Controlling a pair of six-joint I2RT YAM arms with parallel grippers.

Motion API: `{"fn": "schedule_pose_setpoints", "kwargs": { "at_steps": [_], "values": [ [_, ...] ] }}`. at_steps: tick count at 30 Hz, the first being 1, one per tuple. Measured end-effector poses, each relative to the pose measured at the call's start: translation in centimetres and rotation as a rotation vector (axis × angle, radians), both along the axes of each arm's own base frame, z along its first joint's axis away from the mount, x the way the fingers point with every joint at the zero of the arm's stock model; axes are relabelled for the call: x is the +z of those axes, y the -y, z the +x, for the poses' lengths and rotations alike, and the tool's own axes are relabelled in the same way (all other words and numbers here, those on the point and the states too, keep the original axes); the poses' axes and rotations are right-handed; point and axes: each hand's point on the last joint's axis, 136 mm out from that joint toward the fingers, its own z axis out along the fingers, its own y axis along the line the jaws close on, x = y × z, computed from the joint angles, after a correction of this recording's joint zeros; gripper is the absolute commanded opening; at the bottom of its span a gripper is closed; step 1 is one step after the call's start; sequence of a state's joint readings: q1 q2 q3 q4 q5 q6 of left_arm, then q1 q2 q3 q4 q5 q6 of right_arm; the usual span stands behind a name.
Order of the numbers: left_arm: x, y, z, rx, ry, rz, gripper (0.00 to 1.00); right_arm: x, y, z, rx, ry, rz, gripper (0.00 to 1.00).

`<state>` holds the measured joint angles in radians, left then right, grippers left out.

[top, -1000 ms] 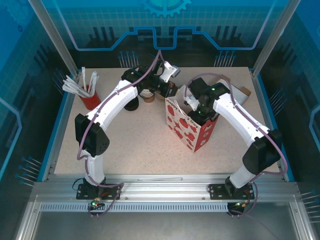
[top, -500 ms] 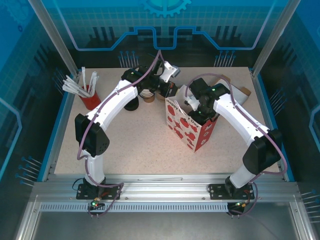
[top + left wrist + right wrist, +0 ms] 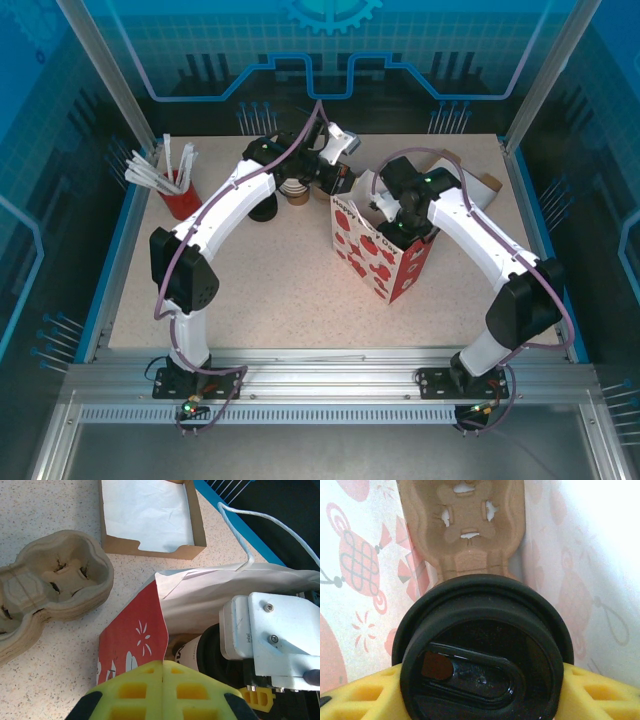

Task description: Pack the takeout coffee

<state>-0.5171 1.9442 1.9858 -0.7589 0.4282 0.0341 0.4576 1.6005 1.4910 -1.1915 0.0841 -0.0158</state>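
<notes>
Takeout coffee (image 3: 482, 630) clamped in right hand (image 3: 480, 692), inside bag (image 3: 580, 555).

Upright takeout coffee (image 3: 482, 650) (black lid on) inside patterned paper bag (image 3: 355, 570).

The white paper cup (image 3: 480, 605) hides its wall under its round black plastic lid (image 3: 482, 650), and the bottom edge of the right wrist view cuts off the right gripper (image 3: 482, 695). From above, the red-and-white paper bag (image 3: 380, 262) hides this gripper's fingertips.
</notes>
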Motion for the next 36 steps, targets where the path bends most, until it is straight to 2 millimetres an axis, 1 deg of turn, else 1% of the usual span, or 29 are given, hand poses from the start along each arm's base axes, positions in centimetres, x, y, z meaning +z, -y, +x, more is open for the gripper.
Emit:
{"fn": "schedule_pose_setpoints", "kwargs": {
  "at_steps": [29, 36],
  "values": [
    [-0.01, 0.0, -0.01, 0.0, 0.0, 0.0, 0.0, 0.11, -0.03, -0.14, 0.0, -0.002, 0.005, 0.29],
    [-0.01, 0.0, -0.01, 0.0, 0.0, 0.0, 0.0, 0.92, 0.1, -0.49, 0.001, 0.008, 0.01, 0.29]
  ]
}}
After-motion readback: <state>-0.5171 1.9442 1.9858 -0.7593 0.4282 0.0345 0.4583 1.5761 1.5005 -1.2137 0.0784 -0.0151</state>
